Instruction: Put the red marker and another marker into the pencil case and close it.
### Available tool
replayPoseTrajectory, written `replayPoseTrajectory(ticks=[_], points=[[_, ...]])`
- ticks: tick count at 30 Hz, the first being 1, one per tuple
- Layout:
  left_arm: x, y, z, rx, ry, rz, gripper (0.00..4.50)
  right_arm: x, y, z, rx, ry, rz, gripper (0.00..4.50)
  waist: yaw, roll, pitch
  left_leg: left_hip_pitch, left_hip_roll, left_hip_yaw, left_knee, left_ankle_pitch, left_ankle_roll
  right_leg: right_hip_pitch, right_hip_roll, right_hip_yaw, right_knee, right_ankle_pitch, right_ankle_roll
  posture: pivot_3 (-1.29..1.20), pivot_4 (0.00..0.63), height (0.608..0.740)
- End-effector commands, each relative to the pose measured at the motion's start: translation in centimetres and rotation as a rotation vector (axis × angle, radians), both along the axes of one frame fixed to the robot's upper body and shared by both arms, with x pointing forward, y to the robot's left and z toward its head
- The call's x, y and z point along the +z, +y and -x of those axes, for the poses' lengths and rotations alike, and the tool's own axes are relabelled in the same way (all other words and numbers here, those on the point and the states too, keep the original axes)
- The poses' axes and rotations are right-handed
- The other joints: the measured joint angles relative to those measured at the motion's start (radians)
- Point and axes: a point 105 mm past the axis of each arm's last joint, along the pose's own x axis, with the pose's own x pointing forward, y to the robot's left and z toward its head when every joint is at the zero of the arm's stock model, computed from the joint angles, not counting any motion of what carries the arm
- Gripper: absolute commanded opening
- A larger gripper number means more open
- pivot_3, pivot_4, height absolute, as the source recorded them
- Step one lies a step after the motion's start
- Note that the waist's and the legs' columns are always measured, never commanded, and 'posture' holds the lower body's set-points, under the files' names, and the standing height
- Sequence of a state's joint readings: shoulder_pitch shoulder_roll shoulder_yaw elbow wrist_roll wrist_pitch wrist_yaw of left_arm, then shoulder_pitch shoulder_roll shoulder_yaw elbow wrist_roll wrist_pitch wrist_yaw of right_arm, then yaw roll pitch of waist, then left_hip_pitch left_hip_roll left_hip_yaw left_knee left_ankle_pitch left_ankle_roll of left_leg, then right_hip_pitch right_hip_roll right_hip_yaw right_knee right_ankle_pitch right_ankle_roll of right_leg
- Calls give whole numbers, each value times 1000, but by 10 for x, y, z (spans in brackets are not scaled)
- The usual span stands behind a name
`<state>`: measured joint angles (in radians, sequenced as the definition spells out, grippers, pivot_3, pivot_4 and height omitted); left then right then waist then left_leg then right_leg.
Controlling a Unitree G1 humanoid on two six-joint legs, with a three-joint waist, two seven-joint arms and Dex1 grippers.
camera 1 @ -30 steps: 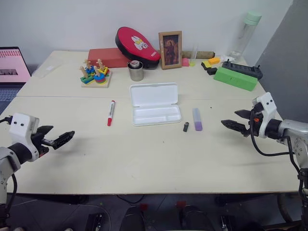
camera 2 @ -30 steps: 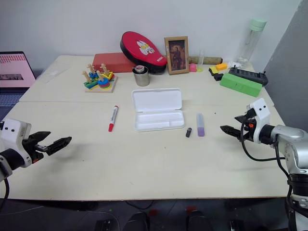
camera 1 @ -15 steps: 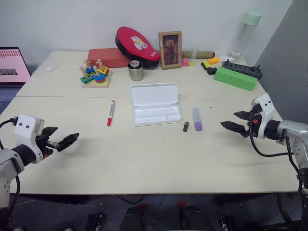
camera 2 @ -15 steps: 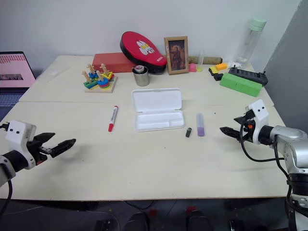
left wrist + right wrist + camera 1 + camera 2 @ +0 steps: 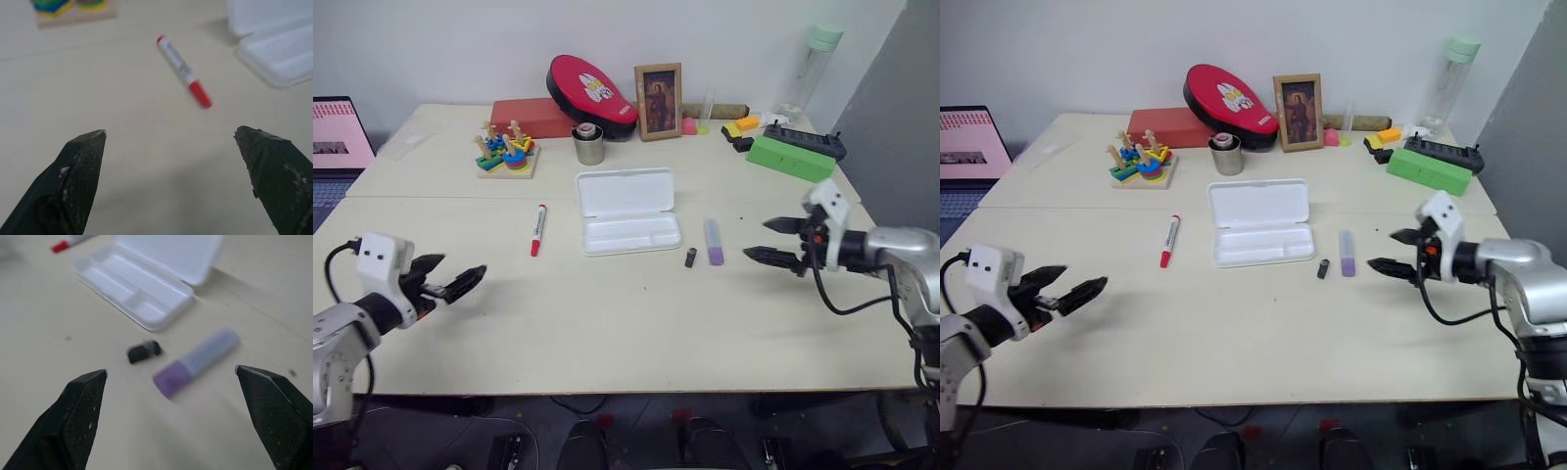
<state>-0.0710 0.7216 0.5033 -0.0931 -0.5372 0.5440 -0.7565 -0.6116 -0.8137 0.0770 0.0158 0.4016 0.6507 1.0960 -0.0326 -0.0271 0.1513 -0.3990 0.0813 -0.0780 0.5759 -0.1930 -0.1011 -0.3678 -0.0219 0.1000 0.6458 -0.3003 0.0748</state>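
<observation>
Two grippers hover over the table (image 5: 607, 323), jaws wide open, holding nothing. Left gripper (image 5: 460, 283) faces the red marker (image 5: 537, 228), well apart from it. Right gripper (image 5: 771, 241) is near the purple marker (image 5: 713, 242). Between the markers lies the case (image 5: 628, 211), lid open, tray empty.

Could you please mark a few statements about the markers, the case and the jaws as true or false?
1. The case lies open with its tray bare. True.
2. The red marker is inside the case. False: it lies on the table, to the case's left.
3. The purple marker lies to the case's right, with a black stub beside it. True.
4. The right gripper holds the purple marker. False: its jaws are open, apart from it.
5. The left gripper has its jaws open and holds nothing. True.
</observation>
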Motion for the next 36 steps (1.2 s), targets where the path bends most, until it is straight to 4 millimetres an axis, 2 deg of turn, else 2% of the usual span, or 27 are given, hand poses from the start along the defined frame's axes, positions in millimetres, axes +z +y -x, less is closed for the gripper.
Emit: replayPoseTrajectory(ticks=[1,4,9,15,20,23,24,29,36], points=[[34,-38,-5,-144,-187,69,4500,3,31,-9,176,-25,54,4449,0,-1,-1,0,0,0,0,0,0,0,0,0,0,0,0,0,150,740],[48,-66,-8,-231,-278,154,4500,-6,54,-29,225,-26,98,4449,0,-1,-1,0,0,0,0,0,0,0,0,0,0,0,0,0,150,740],[45,-101,-8,-342,-281,189,4500,-25,81,-59,222,-35,150,4449,-2,-2,-1,0,0,0,1,0,0,1,0,0,1,1,0,0,150,740],[43,-113,-5,-388,-259,200,4500,-36,110,-69,248,-21,143,4449,-3,-2,-1,-1,-1,0,-1,0,-1,0,0,-1,1,1,-1,0,150,740],[43,-117,-3,-406,-252,201,4500,-53,117,-70,246,11,205,4449,-2,-1,-1,0,-1,0,0,0,0,0,0,-1,2,1,-1,0,150,740],[44,-120,-3,-408,-252,202,4500,-59,119,-73,215,33,228,3987,-2,-1,-1,0,-1,0,0,0,0,1,0,-1,2,1,0,0,150,740],[45,-119,-3,-407,-253,201,4500,-61,119,-73,213,37,237,3598,-2,-1,0,0,-1,0,0,0,0,1,0,-1,2,1,0,0,150,740],[46,-119,-4,-406,-256,196,4500,-66,116,-80,156,26,295,2497,-4,-1,0,0,0,-1,0,0,0,0,0,-1,3,1,-1,0,150,740],[48,-117,-4,-394,-255,184,4500,-62,121,-83,154,-13,278,736,-5,-1,0,0,0,-1,0,0,0,0,0,-1,3,1,-1,0,150,740]])
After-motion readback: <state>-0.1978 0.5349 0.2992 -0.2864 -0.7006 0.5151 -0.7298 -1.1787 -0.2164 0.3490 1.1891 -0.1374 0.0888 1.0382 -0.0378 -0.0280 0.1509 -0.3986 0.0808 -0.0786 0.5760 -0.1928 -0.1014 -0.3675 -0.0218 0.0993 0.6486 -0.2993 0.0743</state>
